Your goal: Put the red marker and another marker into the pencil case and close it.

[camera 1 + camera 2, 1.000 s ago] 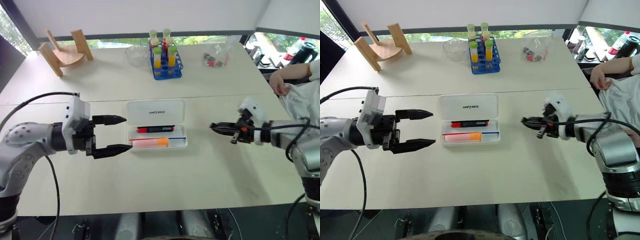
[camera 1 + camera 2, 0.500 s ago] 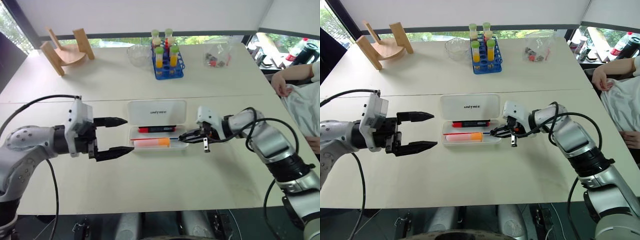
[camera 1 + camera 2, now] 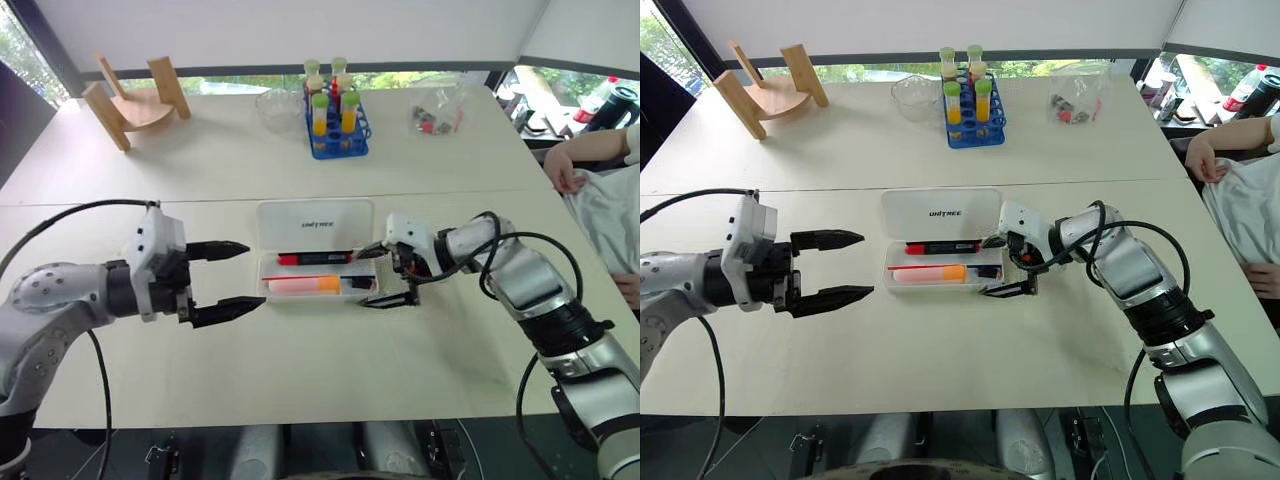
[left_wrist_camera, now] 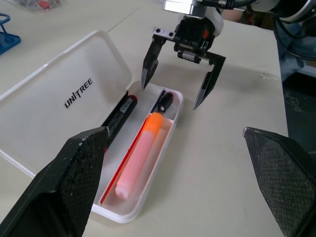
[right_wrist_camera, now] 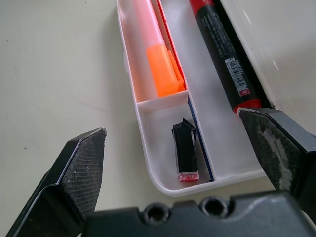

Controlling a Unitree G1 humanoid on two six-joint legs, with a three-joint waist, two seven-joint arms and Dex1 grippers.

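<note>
Your right pincer [image 3: 385,273] sits just right of centre in the left eye view, fingers spread wide and holding nothing, straddling the right end of the open case [image 3: 316,262]. One finger [image 4: 148,63] hangs over the tray's far corner, the other [image 4: 209,81] over bare worktop [image 3: 330,360] beside it. At centre, the case lies with its lid folded flat away from you. In the tray, the red marker [image 3: 313,258] lies along the hinge side and the highlighter [image 3: 303,286] along the near side. A small black piece [image 5: 184,154] rests in the end compartment by the right pincer. Your left pincer [image 3: 229,280], left of centre, is also wide and empty, just off the case's left end, not touching. A blue tube rack [image 3: 333,125] stands at top centre.
</note>
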